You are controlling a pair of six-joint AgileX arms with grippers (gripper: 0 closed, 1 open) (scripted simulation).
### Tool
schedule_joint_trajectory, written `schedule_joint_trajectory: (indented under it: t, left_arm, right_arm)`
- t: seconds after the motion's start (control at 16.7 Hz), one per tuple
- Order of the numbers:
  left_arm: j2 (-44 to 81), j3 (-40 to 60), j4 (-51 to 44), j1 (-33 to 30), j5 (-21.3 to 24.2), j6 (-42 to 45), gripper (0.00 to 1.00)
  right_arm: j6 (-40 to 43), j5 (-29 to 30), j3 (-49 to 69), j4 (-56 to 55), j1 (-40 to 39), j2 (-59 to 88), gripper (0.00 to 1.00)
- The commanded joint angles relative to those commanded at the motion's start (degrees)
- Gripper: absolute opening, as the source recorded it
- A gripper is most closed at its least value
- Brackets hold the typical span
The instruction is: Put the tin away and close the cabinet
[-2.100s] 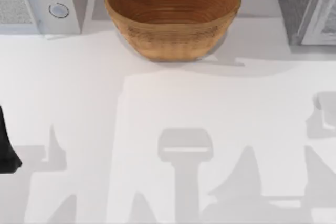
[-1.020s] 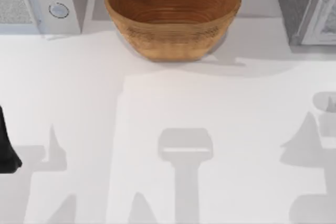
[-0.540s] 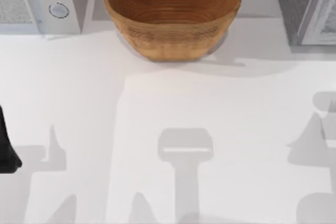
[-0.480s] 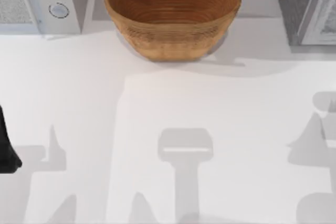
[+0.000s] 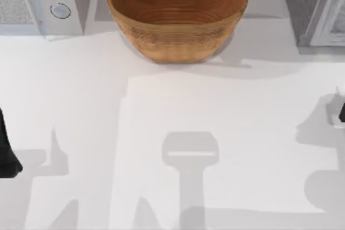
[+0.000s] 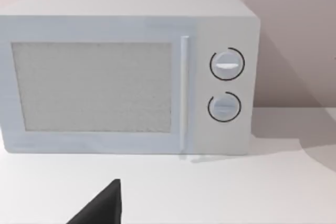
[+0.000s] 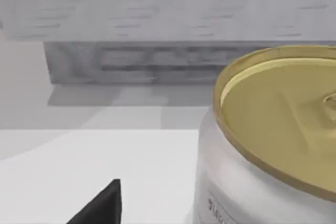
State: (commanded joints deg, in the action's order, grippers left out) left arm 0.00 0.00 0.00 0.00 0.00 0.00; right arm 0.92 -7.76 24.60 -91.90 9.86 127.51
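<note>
With jaw state not discernible, the tin (image 7: 273, 145) was seen close beside the right gripper (image 7: 100, 205); a misaligned closure was judged likely to topple it.

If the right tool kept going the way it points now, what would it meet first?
Most likely the tin, which sits close ahead in the right wrist view, with the cabinet farther behind; depth is unclear.

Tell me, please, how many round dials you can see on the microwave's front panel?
2. On the microwave, the upper dial sits directly above the lower dial, both to the right of its door handle. None seems hidden.
</note>
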Motion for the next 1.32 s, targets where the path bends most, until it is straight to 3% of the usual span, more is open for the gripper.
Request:
schedule_joint_trajectory:
  t: [0.42, 1.2, 1.32]
  left_arm:
    - [0.0, 0.0, 0.0, 0.0, 0.0, 0.0, 1.0]
    - [0.0, 0.0, 0.0, 0.0, 0.0, 0.0, 1.0]
    - [0.0, 0.0, 0.0, 0.0, 0.0, 0.0, 1.0]
  right_arm:
    - [-0.1, 0.6, 3.8, 2.9, -0.6, 1.0, 1.0]
    - [-0.1, 0.6, 3.8, 2.9, -0.6, 1.0, 0.02]
    - [-0.1, 0.6, 3.8, 2.9, -0.6, 1.0, 0.0]
